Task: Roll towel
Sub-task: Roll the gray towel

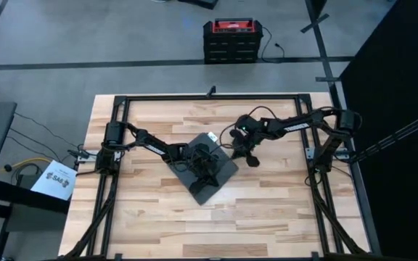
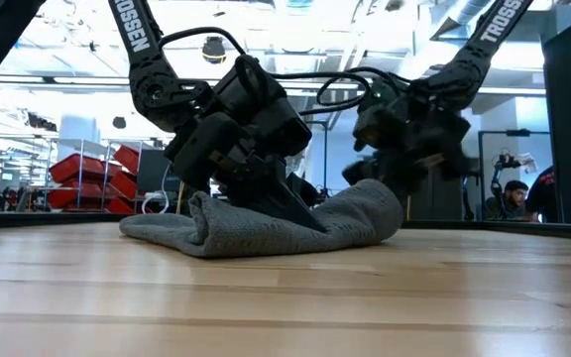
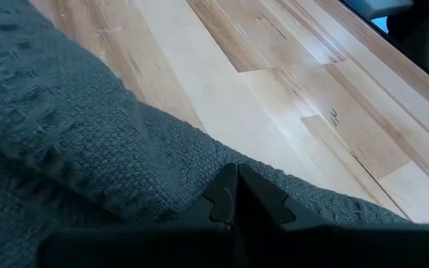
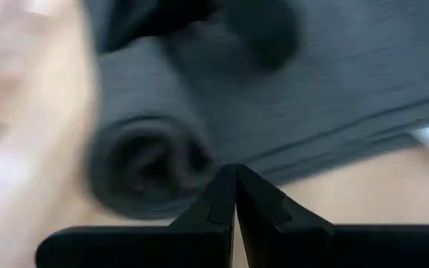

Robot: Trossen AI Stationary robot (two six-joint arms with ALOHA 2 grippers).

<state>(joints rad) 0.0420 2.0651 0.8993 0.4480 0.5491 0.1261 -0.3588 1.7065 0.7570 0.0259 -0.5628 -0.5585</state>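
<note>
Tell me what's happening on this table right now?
Two robot arms are rolling a dark grey towel on the wooden table. The left tool, fingers shut, presses on the towel's middle. The right tool, also shut, hovers beside the towel's edge near its white tag. One end looks partly rolled.

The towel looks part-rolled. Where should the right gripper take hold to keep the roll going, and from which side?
Probably the open end of the rolled part of the towel, where the right wrist view shows the spiral. Coming end-on, along the roll's axis, suits the round bundle better than pinching flat cloth. The right gripper is shut beside the towel; the left gripper is shut, down on the cloth.
</note>
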